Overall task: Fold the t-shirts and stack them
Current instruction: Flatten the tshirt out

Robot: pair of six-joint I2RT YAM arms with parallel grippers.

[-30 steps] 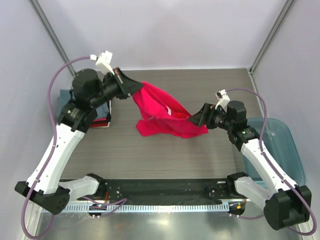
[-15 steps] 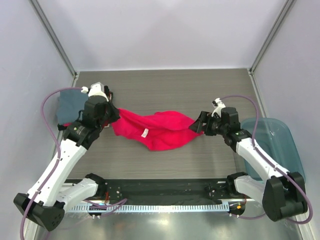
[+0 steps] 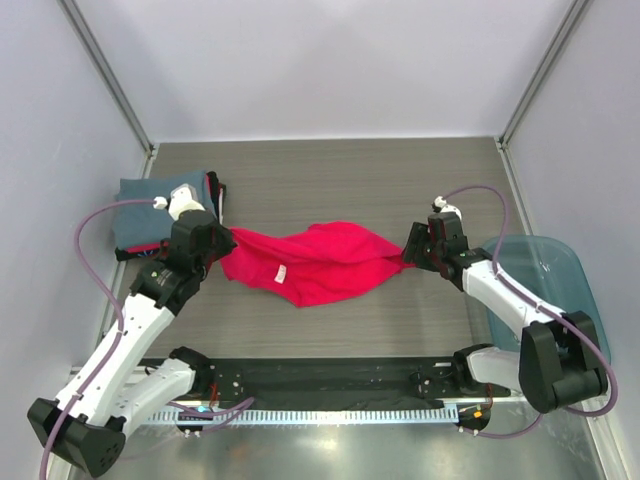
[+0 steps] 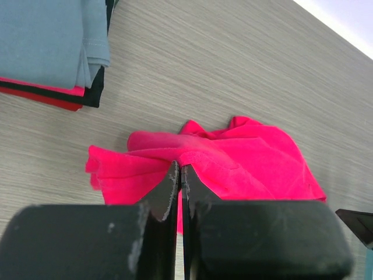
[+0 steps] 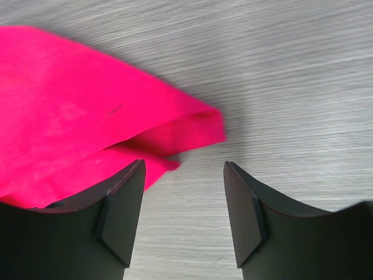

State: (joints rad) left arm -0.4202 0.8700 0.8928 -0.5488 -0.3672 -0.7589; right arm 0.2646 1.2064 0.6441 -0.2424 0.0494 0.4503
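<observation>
The pink tee (image 3: 320, 262) has dropped onto the table (image 3: 350, 180), left end effector (image 4: 179, 170) pinching its 9 o'clock end, right end effector (image 5: 183, 163) open, empty.

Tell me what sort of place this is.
Probably a robotics lab test cell: two robot arms bolted to a wood-grain table, plain walls with metal corner posts closing it in, and folded t-shirts stacked for practice.

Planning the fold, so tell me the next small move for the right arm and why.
Probably nudge the right gripper forward and close it on a corner of the pink shirt: its jaws stand open, that corner just ahead, while the left gripper is shut on the other end.
</observation>
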